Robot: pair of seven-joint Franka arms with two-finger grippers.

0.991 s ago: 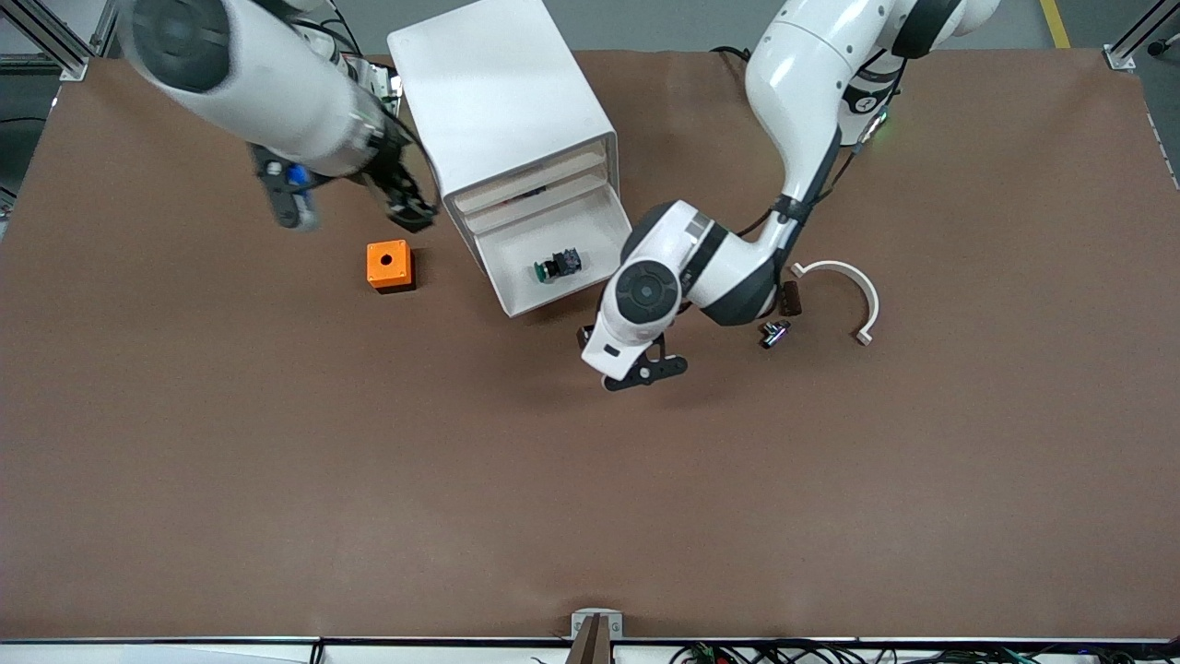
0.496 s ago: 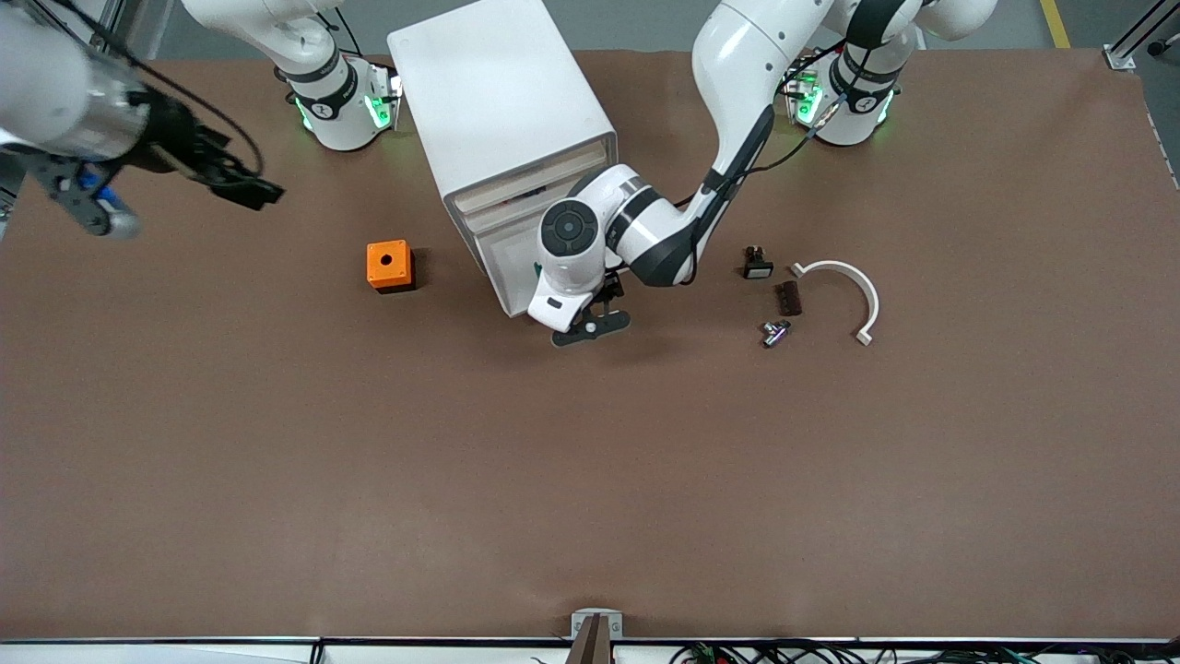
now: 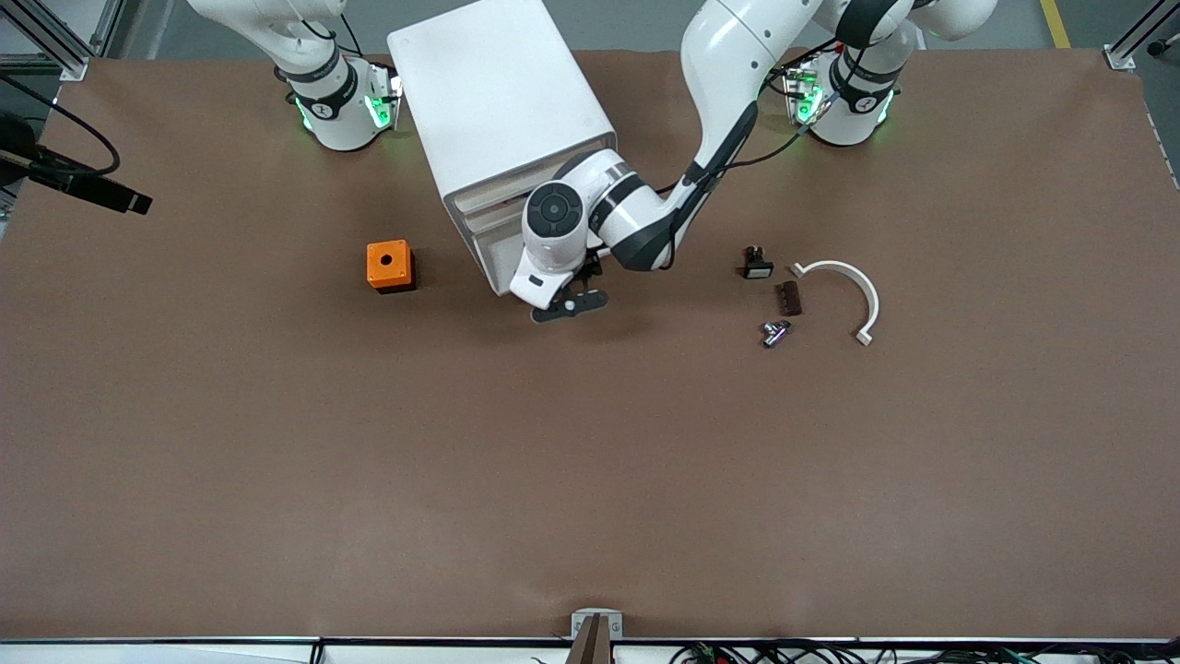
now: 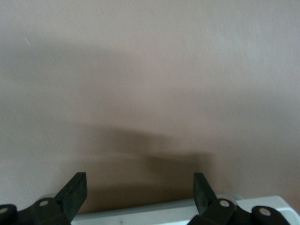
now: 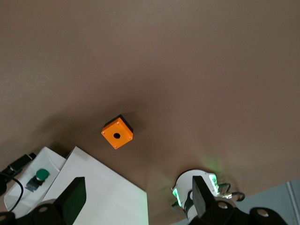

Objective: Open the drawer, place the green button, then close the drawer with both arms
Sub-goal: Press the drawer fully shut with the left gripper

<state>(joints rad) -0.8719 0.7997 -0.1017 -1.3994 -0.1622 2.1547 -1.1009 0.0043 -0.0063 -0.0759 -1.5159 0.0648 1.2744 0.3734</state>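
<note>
The left tool (image 3: 569, 304) has swung in from the open counter (image 3: 590, 480) and now sits low against the front of the drawer (image 3: 495, 267). Its fingers are spread wide with nothing between them, and the left wrist view shows a white edge just under them. The drawer appears still pulled out. The button (image 5: 41, 175) lies inside it, seen only from the right wrist view because the left arm hides it from the front. So placing looks done and only the closing push into the cabinet (image 3: 498, 101) is left. The right tool (image 5: 137, 187) has pulled away, high over the right arm's end of the counter, released and empty, waiting.
</note>
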